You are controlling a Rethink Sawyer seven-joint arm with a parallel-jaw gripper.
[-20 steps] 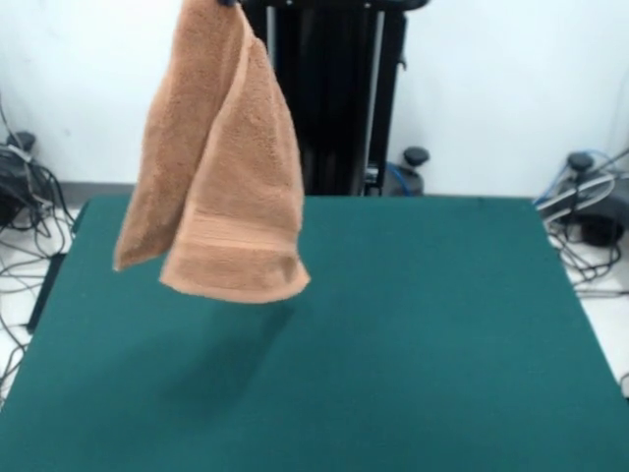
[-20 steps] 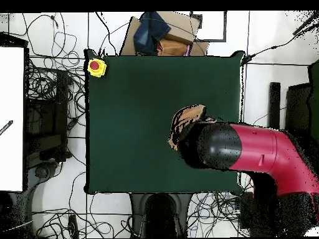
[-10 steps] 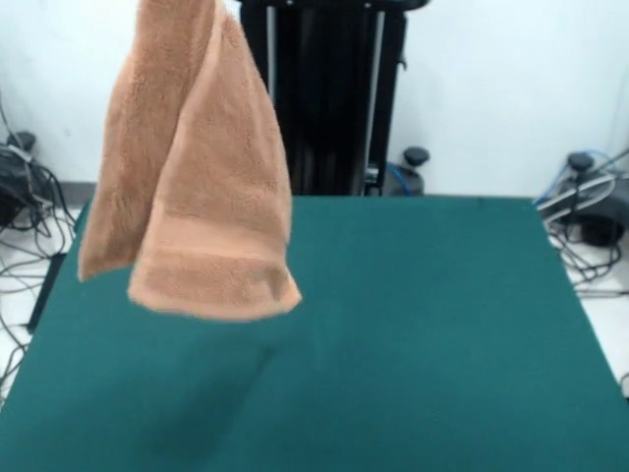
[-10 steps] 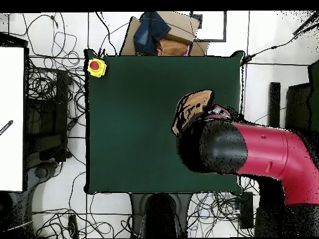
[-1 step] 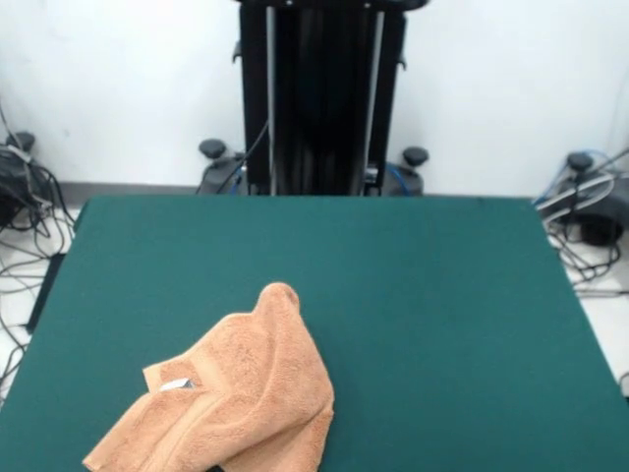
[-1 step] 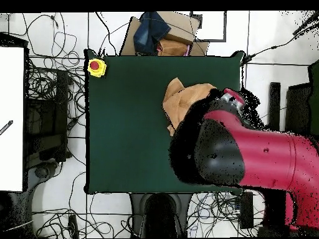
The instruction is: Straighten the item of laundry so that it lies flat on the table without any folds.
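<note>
From the front camera, you can see the peach-orange towel [image 5: 231, 403] lying crumpled on the dark green table [image 5: 423, 295], near the front edge and left of centre. It rises to a small peak at its far end, with layers doubled over one another and a small white tag showing on top, so it is far from flat. That heaped shape looks like what you get when cloth is let fall rather than laid out. No gripper shows in this view. Half a second ago the towel hung in the air from the top of the picture, folded lengthwise; now all of it rests on the table.

From above, the towel [image 6: 184, 103] sits in the half of the table [image 6: 124, 124] nearer the robot's base, partly hidden under the red and black arm [image 6: 249, 155]. You cannot tell whether the gripper is released or clenched, since the arm's bulk covers it. Against the earlier overhead picture, the arm fills more of the view and the visible cloth spreads wider and farther from the base. A yellow box with a red button [image 6: 96, 66] sits at one table corner.
</note>
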